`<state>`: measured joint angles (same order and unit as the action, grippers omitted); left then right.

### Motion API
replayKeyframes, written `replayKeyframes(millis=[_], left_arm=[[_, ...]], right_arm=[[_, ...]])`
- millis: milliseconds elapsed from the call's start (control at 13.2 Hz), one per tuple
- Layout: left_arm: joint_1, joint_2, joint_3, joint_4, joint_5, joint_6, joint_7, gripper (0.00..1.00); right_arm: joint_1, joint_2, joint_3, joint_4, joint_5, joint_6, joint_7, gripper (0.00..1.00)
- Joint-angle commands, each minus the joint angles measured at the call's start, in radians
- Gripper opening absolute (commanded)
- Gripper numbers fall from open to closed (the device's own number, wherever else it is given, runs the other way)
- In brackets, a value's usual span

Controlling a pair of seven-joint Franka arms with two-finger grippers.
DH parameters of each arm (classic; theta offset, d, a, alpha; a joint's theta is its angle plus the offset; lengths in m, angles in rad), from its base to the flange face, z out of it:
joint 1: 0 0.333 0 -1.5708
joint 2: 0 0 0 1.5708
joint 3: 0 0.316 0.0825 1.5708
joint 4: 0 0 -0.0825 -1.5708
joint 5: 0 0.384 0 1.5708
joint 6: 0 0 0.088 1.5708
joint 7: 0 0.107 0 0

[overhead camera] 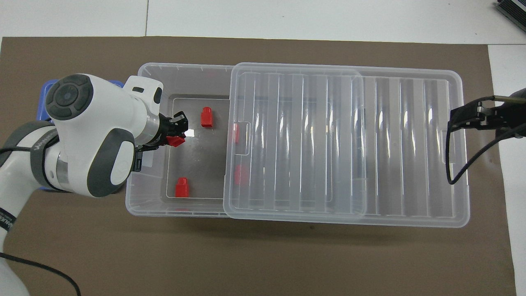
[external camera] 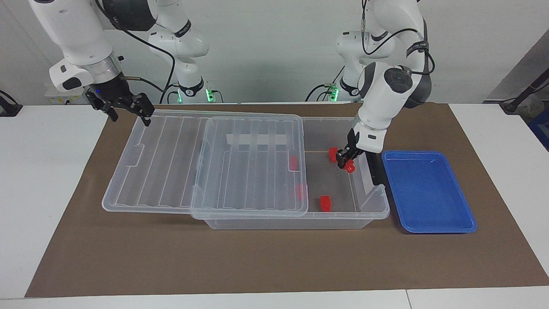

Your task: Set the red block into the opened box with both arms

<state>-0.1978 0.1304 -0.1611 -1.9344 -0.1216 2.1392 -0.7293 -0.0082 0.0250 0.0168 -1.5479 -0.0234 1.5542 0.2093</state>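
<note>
The brown mat (external camera: 266,262) covers most of the table, and the box (external camera: 343,216) sits at its middle. Its ribbed lid (external camera: 206,171) is slid toward the right arm's end, leaving the box open at the left arm's end. The blue tray (external camera: 429,193) lies just beside the box at that open end.

The left gripper (external camera: 345,162) reaches down into the open part of the box, its fingers pinching the red block (external camera: 350,167) above the box floor. 4 other red blocks lie in the box: 2 in the open part (overhead camera: 206,117) (overhead camera: 181,188) and 2 under the lid's edge (overhead camera: 236,133) (overhead camera: 239,174).

The right gripper (external camera: 128,112), fingers spread, waits over the lid's end away from the tray.

No writing can be read.
</note>
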Motion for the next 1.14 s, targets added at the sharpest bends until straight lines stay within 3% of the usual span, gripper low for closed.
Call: replayKeyframes(millis=[0, 455, 682, 1061], left_arm=[[-0.041, -0.003, 0.014, -0.098, 0.022, 0.097, 0.079, 0.0], [-0.071, 0.075, 0.015, -0.133, 0.078, 0.169, 0.082, 0.0], [-0.074, 0.093, 0.014, -0.19, 0.12, 0.258, 0.08, 0.0], [-0.077, 0.104, 0.014, -0.192, 0.12, 0.268, 0.08, 0.0]], right_arm=[[0.001, -0.033, 0.003, -0.044, -0.007, 0.03, 0.024, 1.0], [-0.012, -0.033, 0.003, -0.041, 0.007, 0.029, 0.015, 1.0], [-0.012, -0.031, 0.003, -0.043, 0.007, 0.033, 0.015, 1.0], [-0.013, -0.031, 0.003, -0.05, 0.007, 0.075, 0.022, 1.0]])
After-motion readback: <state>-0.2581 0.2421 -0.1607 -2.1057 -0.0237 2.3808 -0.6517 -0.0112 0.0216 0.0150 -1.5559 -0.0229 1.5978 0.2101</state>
